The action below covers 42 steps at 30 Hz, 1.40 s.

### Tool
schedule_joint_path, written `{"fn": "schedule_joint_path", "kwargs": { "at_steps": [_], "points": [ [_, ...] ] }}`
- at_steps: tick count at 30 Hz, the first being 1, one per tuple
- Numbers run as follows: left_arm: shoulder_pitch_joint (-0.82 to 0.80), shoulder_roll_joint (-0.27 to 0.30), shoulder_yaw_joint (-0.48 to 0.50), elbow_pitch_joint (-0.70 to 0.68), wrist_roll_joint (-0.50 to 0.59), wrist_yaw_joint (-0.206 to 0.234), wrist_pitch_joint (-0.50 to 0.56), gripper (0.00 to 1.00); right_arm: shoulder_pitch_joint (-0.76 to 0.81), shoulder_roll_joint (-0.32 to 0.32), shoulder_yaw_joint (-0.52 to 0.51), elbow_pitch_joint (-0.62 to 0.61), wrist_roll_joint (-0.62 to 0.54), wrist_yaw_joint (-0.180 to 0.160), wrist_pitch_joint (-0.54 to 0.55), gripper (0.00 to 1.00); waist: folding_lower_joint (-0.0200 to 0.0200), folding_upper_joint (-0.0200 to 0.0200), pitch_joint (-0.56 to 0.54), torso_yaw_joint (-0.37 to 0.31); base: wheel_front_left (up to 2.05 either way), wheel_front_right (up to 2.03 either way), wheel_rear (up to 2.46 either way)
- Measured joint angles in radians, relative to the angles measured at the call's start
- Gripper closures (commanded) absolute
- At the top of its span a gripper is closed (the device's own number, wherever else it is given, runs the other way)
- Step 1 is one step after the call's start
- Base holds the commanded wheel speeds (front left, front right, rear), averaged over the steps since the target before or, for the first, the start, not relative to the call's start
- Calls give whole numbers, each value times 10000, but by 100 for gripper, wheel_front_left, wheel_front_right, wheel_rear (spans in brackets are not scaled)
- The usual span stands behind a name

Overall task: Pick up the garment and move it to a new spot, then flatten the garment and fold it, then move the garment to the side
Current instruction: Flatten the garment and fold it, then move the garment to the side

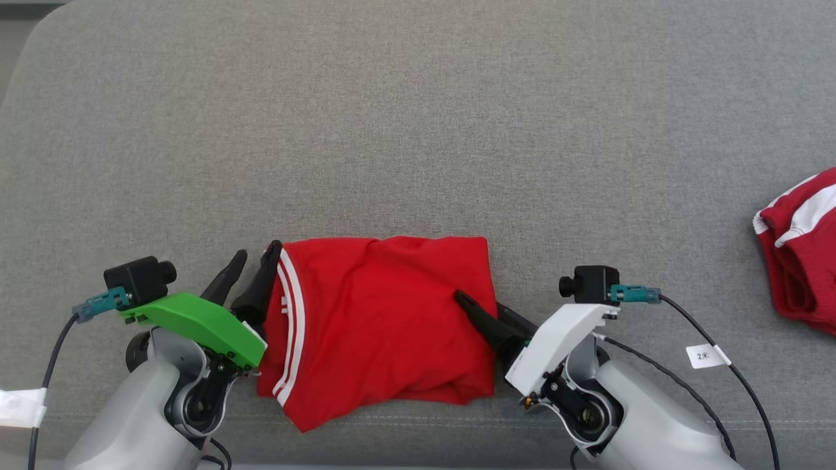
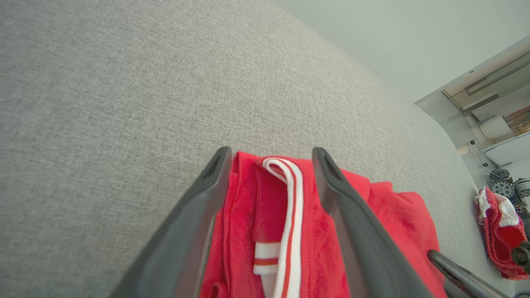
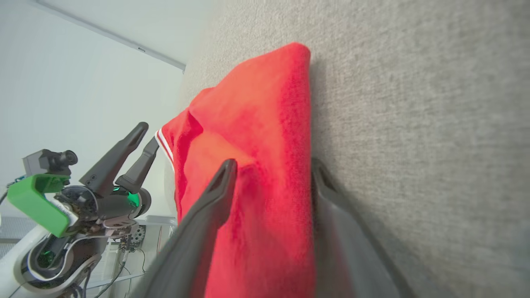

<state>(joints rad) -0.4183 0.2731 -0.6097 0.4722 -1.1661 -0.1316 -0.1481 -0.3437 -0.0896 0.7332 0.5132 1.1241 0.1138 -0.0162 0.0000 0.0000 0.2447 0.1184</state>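
**Head view:** a red knit garment with a white-striped hem [image 1: 379,313] is lying folded, roughly rectangular, at lower centre of the grey woven fabric surface [image 1: 418,130]. The left end effector [image 1: 258,251] is standing open at the striped left edge, gripping nothing. The right end effector [image 1: 478,301] is spreading wide over the right edge, also empty. The right one is probably bracketing the fold for the sideways move. A second red-and-white bundle [image 1: 797,248] is sitting far right.

**Left wrist view:** the fingers are straddling the striped hem.

**Right wrist view:** the fingers are flanking the plain folded edge.
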Motion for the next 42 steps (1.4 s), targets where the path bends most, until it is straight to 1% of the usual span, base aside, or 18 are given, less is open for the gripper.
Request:
{"fn": "schedule_joint_path", "kwargs": {
  "at_steps": [1,2,3,5,6,8,9,10,11,13,15,21,24,25,30,33,38,42],
  "points": [
    [0,0,0,0,0,0,0,0,0,0,0,0,0,0,0,0,0,0,0,0,0,0,0],
    [0,-19,73,25,-59,0,-134,0,45,13,-100,-12,368,4,100,0,0,0,-18,10,0,0,0],
    [0,-31,119,33,-107,0,-219,0,45,10,-127,-12,489,6,167,0,0,0,-27,18,0,0,0],
    [3,-82,178,29,-182,0,-336,0,51,0,-150,-4,564,6,186,0,0,0,-46,54,0,0,0],
    [3,-82,178,29,-182,0,-336,0,51,0,-150,-4,564,6,186,45,0,0,-46,54,0,0,0],
    [26,-140,198,17,-247,0,-422,0,50,-19,-176,25,571,6,240,77,0,0,-69,103,0,0,0],
    [48,-161,190,8,-274,0,-422,0,50,-27,-199,35,625,6,280,88,0,0,-79,134,0,0,0],
    [83,-178,186,2,-276,0,-424,0,50,-27,-230,44,740,8,345,97,0,0,-88,166,0,0,0],
    [115,-205,174,-2,-291,0,-453,0,50,-44,-274,54,888,10,399,100,0,0,-97,203,0,0,0],
    [181,-268,132,-40,-441,0,-523,0,33,-77,-334,75,1005,88,510,100,0,0,-124,284,0,0,0],
    [270,-282,88,-77,-472,0,-550,0,21,-138,-339,90,1005,90,625,100,0,0,-163,369,0,0,0],
    [512,-104,84,-182,-470,0,-690,0,-221,-640,-311,94,965,92,1064,100,0,0,-315,541,0,0,0],
    [673,38,242,-224,-510,0,-746,0,-655,-1216,-324,94,798,94,1271,100,0,0,-374,513,0,0,0],
    [802,88,290,-245,-529,0,-830,0,-943,-1664,-370,84,671,94,1404,100,0,0,-416,448,0,0,0],
    [1230,127,384,-286,-573,0,-907,0,-1423,-2602,-472,-48,410,94,1875,100,0,0,-539,233,0,0,0],
    [1491,184,539,-337,-650,0,-918,0,-1608,-3294,-533,-151,320,88,2270,100,0,0,-622,81,0,0,0],
    [1783,240,834,-545,-734,0,-993,0,-1908,-4406,-794,-709,274,-12,2807,100,0,0,-715,-209,0,0,0],
    [2033,272,988,-660,-736,0,-995,0,-2221,-4945,-966,-1371,268,-40,3118,100,0,0,-753,-489,0,0,0]
  ]
}}
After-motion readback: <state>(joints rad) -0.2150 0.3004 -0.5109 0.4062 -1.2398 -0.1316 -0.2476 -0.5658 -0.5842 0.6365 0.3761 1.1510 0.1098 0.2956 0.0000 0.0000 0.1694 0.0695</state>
